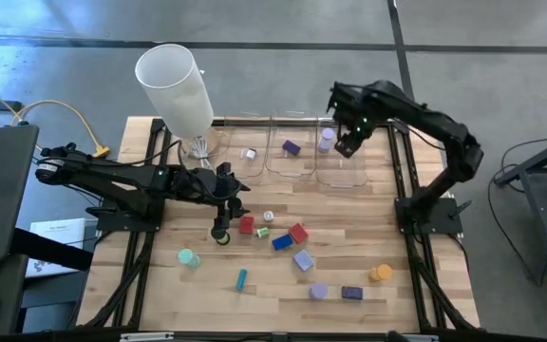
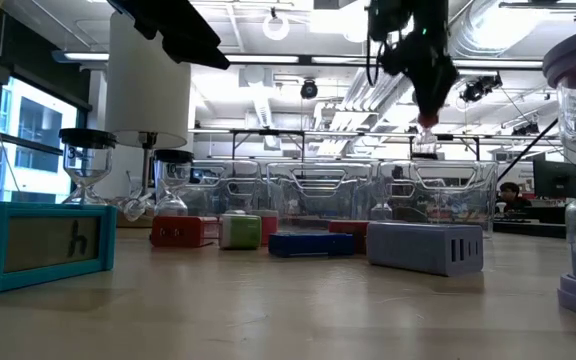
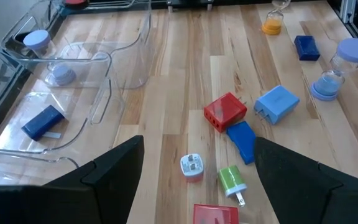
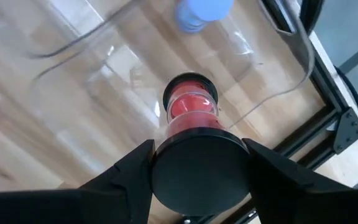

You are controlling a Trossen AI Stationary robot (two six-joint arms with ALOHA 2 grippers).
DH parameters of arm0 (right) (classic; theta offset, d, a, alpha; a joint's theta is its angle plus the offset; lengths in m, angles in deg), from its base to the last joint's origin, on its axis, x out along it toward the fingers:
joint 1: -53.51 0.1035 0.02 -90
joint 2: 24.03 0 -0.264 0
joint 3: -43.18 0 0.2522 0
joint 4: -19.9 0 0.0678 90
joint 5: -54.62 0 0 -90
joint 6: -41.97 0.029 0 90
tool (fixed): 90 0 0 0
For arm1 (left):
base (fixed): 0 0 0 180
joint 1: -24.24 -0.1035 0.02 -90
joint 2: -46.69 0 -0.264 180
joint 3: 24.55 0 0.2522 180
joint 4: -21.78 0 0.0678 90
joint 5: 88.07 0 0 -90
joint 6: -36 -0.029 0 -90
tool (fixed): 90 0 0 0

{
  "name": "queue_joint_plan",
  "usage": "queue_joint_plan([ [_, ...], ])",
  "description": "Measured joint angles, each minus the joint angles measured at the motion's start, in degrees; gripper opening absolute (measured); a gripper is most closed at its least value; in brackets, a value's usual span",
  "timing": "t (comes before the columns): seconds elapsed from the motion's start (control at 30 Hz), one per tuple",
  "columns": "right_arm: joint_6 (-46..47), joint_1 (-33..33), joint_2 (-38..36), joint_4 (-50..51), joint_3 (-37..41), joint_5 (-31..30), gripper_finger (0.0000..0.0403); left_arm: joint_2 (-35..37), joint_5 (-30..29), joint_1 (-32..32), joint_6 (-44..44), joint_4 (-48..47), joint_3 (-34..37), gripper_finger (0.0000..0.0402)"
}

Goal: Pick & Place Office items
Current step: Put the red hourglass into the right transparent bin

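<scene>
Right tool point(image 4: 197, 180), upper right of the high view, pinches a red-and-black hourglass point(image 4: 191, 109) above the clear bin point(image 1: 342, 169) for release; left tool point(image 1: 222, 228), spread, hovers over scattered office items point(image 1: 297, 234) mid-counter.

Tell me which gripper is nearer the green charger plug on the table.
Left. The left gripper hovers beside the green charger plug; the right gripper, holding a red hourglass, is over the clear bins.
</scene>
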Motion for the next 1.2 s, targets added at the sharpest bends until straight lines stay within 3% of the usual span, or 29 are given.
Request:
queue_joint_plan([
  [0.23,-4.72,-4.57,6.02,-4.76,0.00,4.89,0.0199,0.00,0.00,0.00,0.00,-0.03,0.00,0.0294],
  [0.47,-6.86,-7.56,11.02,-6.05,0.11,4.57,0.0199,0.00,0.00,0.00,0.24,-0.37,0.00,0.0294],
  [0.73,-7.95,-8.73,11.48,-8.50,0.09,3.61,0.0199,0.00,0.00,0.00,0.31,-1.76,0.00,0.0294],
  [1.03,-9.36,-11.74,11.48,-10.03,0.19,6.63,0.0199,0.00,0.00,0.00,1.70,-2.72,0.00,0.0294],
  [1.2,-9.79,-12.59,11.48,-11.89,3.29,7.01,0.0199,0.00,0.00,0.00,2.69,-3.24,0.00,0.0294],
])
